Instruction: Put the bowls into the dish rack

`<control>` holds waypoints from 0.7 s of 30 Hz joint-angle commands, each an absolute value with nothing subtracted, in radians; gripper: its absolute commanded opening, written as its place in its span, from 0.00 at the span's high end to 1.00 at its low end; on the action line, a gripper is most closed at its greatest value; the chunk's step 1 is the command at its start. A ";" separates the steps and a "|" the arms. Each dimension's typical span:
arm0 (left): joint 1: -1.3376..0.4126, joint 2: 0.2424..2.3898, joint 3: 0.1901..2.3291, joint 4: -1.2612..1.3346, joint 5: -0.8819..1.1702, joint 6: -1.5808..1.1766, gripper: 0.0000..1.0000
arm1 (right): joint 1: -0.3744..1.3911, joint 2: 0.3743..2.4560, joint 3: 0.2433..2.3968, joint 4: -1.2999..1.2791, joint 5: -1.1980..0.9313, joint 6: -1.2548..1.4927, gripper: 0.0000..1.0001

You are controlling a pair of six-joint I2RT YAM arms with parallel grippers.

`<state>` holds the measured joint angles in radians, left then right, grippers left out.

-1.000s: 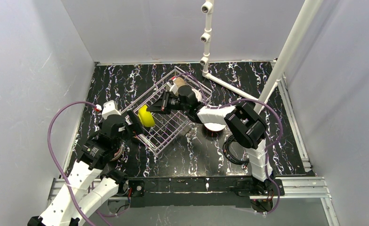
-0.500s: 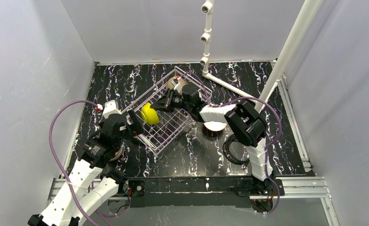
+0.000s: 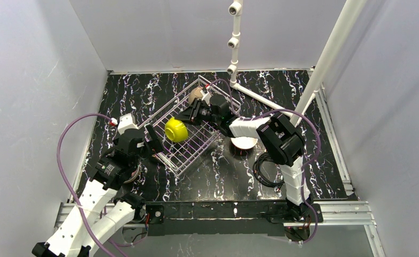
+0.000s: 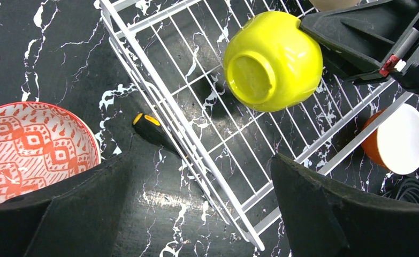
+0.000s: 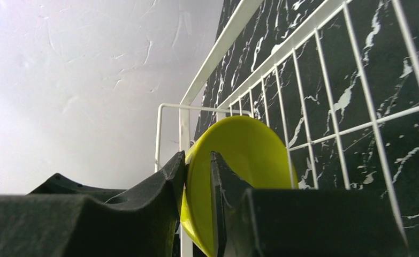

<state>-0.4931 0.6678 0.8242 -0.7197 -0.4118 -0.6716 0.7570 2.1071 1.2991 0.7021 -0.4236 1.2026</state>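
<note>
- The coiled black cable [image 3: 263, 174] lies on the black marbled table [image 3: 218, 182] at the near right
- The left gripper [image 4: 200, 160] hangs over the near left rim of the silvery-white wire-grid dish rack [image 3: 192, 145], its jaws spread wide and holding nothing
- Just left of that rim, outside the rack, sits the beige bowl with a red-patterned inside [image 4: 33, 147], upright
- A small black tool with a yellow tip [image 4: 151, 128] lies on the table against the same rim
- The yellow-green round bowl [image 3: 176, 130] is over the middle of the rack, tipped on its side, foot facing near left; whether it touches the wires I cannot tell
- The right gripper [image 5: 198, 176] is opening at its rim, one finger inside and one outside
- The orange bowl with a white inside [image 4: 397, 140] rests on the table right of the rack
- A tan bowl [image 3: 195, 94] sits in the rack's far corner
</note>
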 commanded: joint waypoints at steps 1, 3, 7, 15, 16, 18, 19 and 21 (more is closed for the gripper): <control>-0.489 0.671 0.813 -0.734 -0.449 -0.678 0.02 | 0.736 2.114 1.255 0.557 -0.366 1.179 0.68; -0.490 0.670 0.813 -0.734 -0.449 -0.677 0.02 | 0.733 2.108 1.256 0.559 -0.369 1.166 0.65; -0.490 0.666 0.811 -0.735 -0.451 -0.677 0.02 | 0.732 2.086 1.264 0.528 -0.348 1.131 0.53; -0.489 0.663 0.824 -0.747 -0.473 -0.671 0.02 | 0.732 2.003 1.284 0.361 -0.192 0.953 0.40; -0.489 0.658 0.824 -0.747 -0.475 -0.672 0.02 | 0.732 1.995 1.289 0.345 -0.175 0.929 0.39; -0.489 0.654 0.822 -0.747 -0.477 -0.672 0.02 | 0.732 1.979 1.296 0.319 -0.141 0.888 0.38; -0.490 0.654 0.822 -0.747 -0.477 -0.672 0.02 | 0.732 1.974 1.298 0.314 -0.131 0.870 0.38; -0.489 0.656 0.823 -0.746 -0.478 -0.673 0.02 | 0.732 1.966 1.305 0.301 -0.115 0.845 0.38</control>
<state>-0.4931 0.6632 0.8242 -0.7273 -0.4328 -0.6727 0.7307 2.0308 1.2938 0.3843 -0.1936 0.9524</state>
